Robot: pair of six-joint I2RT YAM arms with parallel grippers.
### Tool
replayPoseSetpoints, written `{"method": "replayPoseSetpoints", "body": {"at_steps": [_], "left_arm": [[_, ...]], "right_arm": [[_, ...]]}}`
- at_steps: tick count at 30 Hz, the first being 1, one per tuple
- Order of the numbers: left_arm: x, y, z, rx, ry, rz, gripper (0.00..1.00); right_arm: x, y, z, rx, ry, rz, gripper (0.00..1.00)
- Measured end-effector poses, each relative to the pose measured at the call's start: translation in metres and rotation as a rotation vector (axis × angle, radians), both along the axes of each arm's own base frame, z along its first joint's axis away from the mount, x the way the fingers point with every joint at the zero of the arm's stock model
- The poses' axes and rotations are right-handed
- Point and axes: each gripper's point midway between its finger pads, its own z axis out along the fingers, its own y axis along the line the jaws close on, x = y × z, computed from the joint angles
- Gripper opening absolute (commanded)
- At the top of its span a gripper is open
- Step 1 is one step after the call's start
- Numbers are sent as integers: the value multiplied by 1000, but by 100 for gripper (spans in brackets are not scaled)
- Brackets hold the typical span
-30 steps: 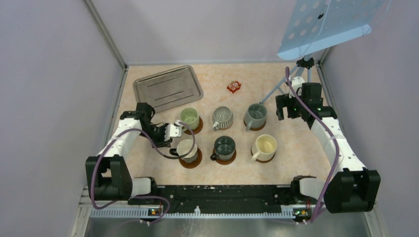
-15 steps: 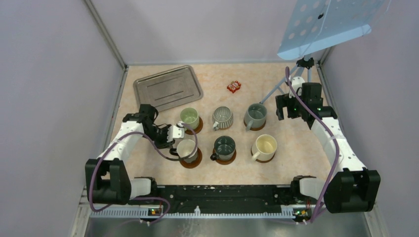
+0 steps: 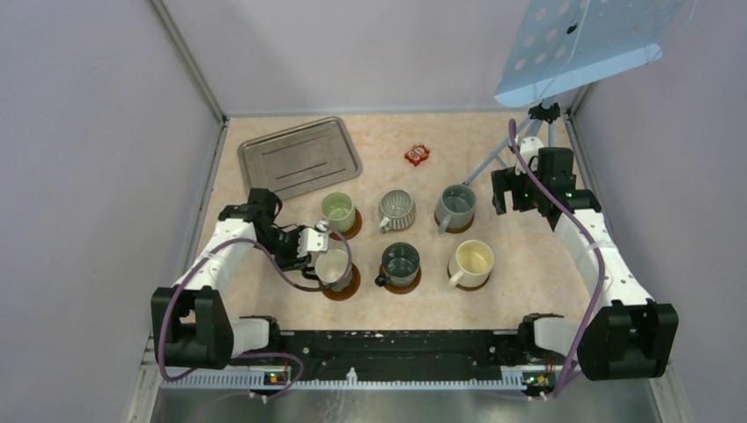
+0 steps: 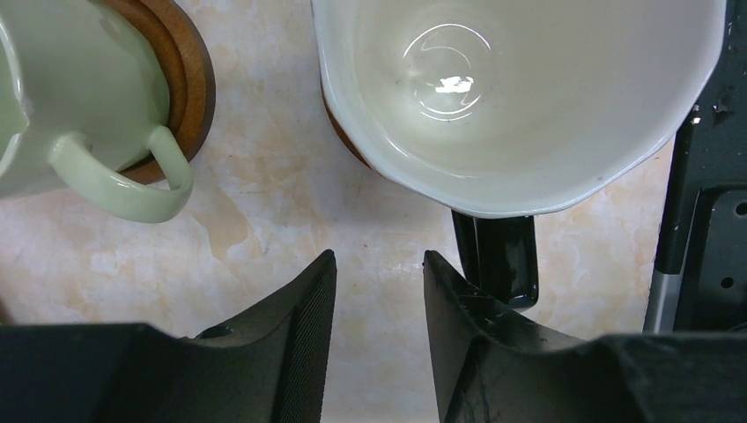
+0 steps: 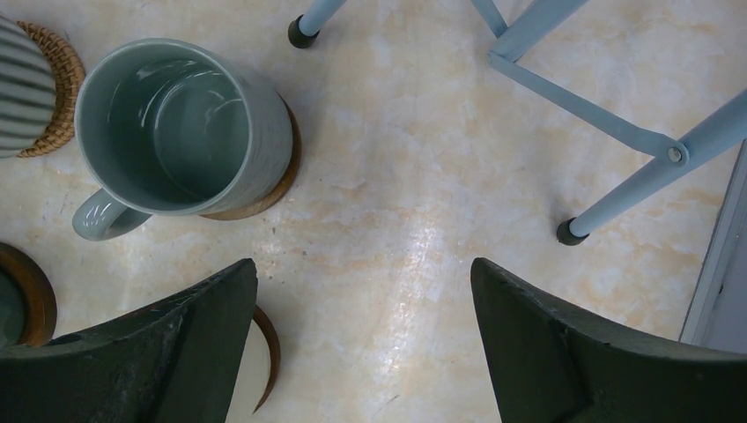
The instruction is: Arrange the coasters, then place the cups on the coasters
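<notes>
Mug (image 4: 520, 88), pale outside, glossy white inside, sits on dark wooden coaster (image 3: 351, 290), near-left on counter (image 3: 528, 273). Left hand (image 4: 379, 260) narrow, empty, beside its black handle. Right hand (image 5: 363, 264) wide, empty.

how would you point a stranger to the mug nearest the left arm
On the marbled table, six mugs stand in two rows of three. Take the leftmost mug of the row nearer the arm bases. It alone is white inside with a black handle; its neighbours are pale green and dark grey-green.
</notes>
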Motion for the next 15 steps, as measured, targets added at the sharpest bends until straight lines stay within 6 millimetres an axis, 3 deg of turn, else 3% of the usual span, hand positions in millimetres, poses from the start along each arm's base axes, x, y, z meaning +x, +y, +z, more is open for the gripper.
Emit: {"method": "replayPoseSetpoints", "body": {"at_steps": [15], "left_arm": [[-12,0,-3,-1,17,-8,55]], "right_arm": [[0,0,0,0,0,0,90]]}}
